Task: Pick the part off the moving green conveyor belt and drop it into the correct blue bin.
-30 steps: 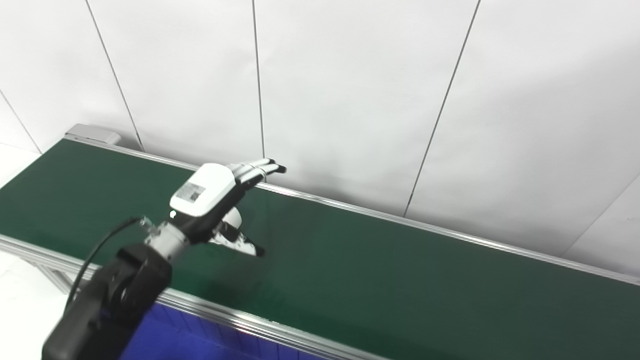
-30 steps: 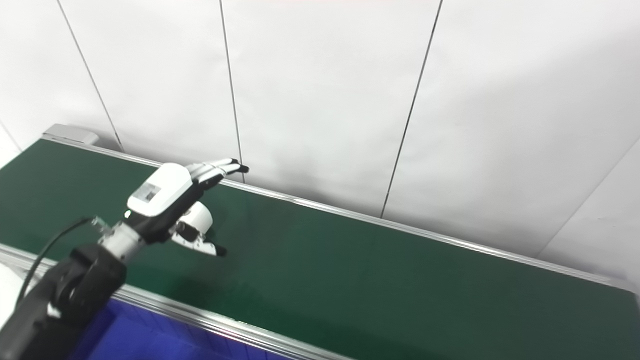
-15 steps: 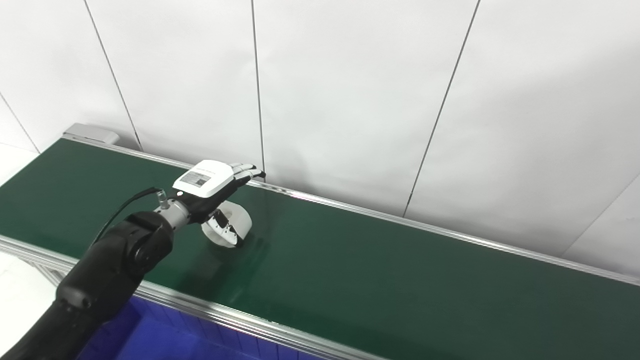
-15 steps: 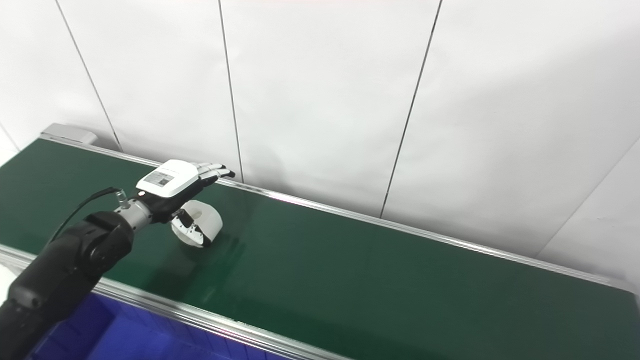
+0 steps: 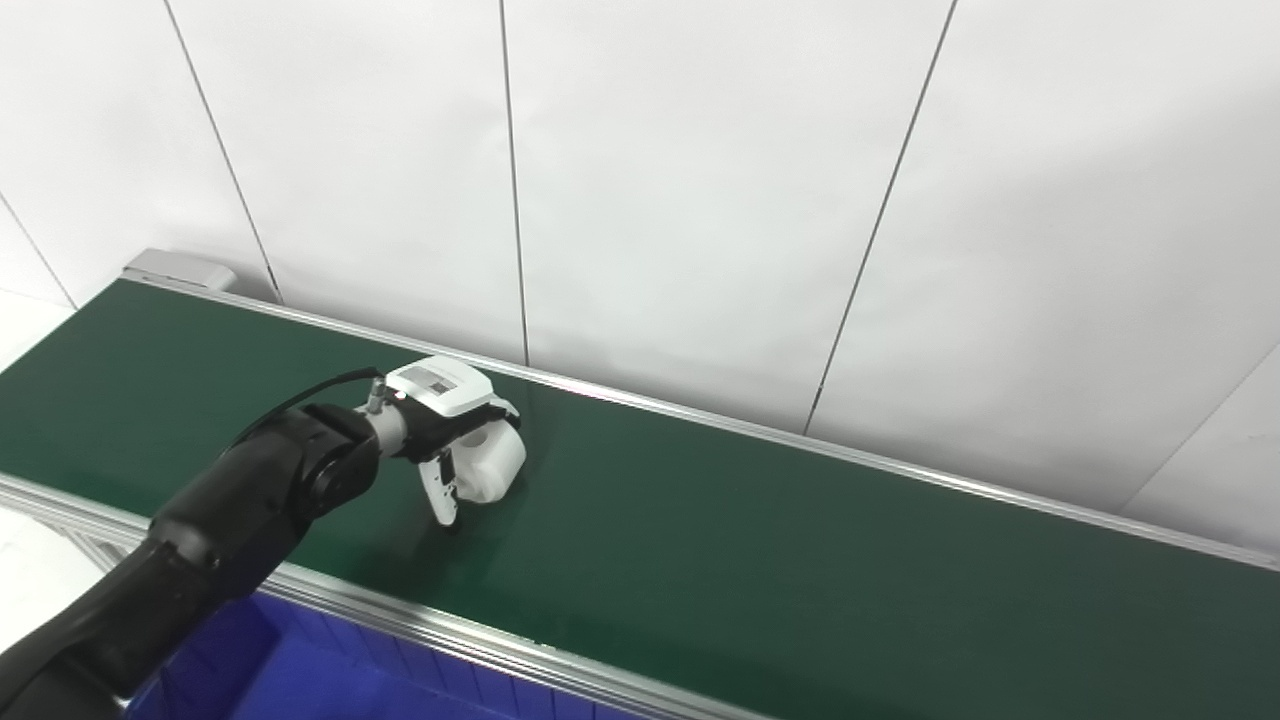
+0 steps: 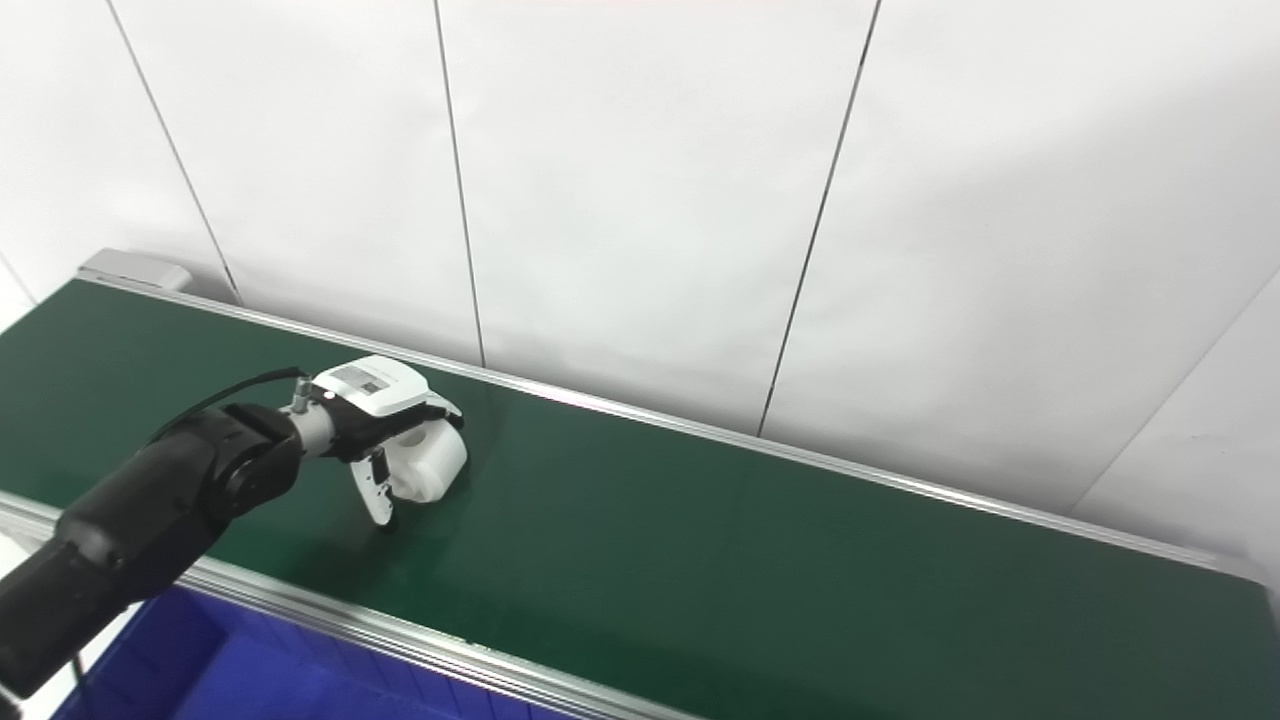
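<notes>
The left hand (image 5: pixel 447 415) is curling its fingers over the white part (image 5: pixel 490 463) on the belt (image 5: pixel 760 560), thumb beside it, and should be squeezing firmly before lifting.

An industrial test cell or lab, green conveyor belt (image 5: pixel 760 560) with aluminium side rails (image 5: pixel 480 640), blue bin (image 5: pixel 300 680) below, plain white panelled wall (image 5: pixel 700 180) stood behind.

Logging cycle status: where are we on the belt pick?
Done: the left hand has reached the white part on the green conveyor belt. In hand: fingers curl over the part and the thumb is down beside it, but it sits on the belt, unlifted. Left: lift, carry, and drop into the blue bin at the near edge.
</notes>
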`<state>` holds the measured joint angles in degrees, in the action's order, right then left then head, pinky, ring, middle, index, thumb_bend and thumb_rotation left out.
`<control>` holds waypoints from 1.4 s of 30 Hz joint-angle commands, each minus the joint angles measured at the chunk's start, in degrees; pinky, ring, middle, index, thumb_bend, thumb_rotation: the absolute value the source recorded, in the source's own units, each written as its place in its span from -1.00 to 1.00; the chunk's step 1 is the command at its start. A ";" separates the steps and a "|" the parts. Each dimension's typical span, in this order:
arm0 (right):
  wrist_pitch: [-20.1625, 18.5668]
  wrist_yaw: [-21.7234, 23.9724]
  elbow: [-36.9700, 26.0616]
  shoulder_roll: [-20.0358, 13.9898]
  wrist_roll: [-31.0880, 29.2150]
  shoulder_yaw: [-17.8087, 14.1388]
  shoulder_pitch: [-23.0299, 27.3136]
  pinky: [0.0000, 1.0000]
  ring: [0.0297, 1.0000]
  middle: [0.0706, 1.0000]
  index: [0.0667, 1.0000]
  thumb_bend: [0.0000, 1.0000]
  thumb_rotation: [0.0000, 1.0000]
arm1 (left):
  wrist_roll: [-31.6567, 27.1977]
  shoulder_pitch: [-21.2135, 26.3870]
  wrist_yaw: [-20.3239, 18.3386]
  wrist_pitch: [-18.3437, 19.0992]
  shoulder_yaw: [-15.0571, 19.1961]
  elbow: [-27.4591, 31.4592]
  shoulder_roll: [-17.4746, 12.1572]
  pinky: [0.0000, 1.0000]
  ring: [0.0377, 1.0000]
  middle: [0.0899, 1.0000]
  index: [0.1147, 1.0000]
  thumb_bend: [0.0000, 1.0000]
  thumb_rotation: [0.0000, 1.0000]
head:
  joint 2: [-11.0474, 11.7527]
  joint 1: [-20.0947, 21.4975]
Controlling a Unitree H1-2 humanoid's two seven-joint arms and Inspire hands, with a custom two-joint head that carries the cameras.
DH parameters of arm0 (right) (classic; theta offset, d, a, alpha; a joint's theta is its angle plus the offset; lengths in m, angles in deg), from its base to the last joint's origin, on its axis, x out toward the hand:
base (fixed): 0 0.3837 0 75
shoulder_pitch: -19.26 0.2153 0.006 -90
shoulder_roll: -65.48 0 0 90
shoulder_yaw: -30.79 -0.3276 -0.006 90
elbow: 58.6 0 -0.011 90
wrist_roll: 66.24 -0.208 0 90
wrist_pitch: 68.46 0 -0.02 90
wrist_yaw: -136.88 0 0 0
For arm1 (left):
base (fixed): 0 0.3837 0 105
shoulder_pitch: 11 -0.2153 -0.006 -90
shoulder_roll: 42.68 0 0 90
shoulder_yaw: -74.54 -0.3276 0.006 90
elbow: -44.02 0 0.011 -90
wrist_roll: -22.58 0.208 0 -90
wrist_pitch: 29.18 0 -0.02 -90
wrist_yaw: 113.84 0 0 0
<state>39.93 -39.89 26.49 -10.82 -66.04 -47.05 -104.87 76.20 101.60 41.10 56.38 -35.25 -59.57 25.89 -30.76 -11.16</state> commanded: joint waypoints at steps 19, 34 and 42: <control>-0.49 0.32 -3.46 0.29 0.62 0.80 -1.28 1.00 1.00 1.00 1.00 0.62 1.00 | -2.49 0.59 15.44 -9.62 -1.84 -5.15 0.14 -0.24 -0.28 -0.24 -0.12 0.05 -1.00 | -1.79 0.43; -14.39 2.39 -19.39 -3.11 -6.76 -0.98 -2.03 1.00 1.00 1.00 1.00 0.61 1.00 | -15.76 -0.75 0.33 -4.41 6.36 19.75 -2.84 -0.41 -0.33 -0.23 -0.15 0.05 -1.00 | -22.45 -9.86; -16.61 2.98 -20.73 -5.57 -8.73 -3.72 -0.22 0.95 0.97 1.00 1.00 0.67 1.00 | -16.30 -0.19 -5.39 -0.97 7.24 27.29 -1.99 -0.50 -0.43 -0.29 -0.15 0.05 -1.00 | -23.56 -11.70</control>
<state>23.79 -37.49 7.33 -16.32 -74.03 -50.58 -105.21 60.25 98.97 35.68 54.48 -29.38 -34.42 24.60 -54.40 -22.94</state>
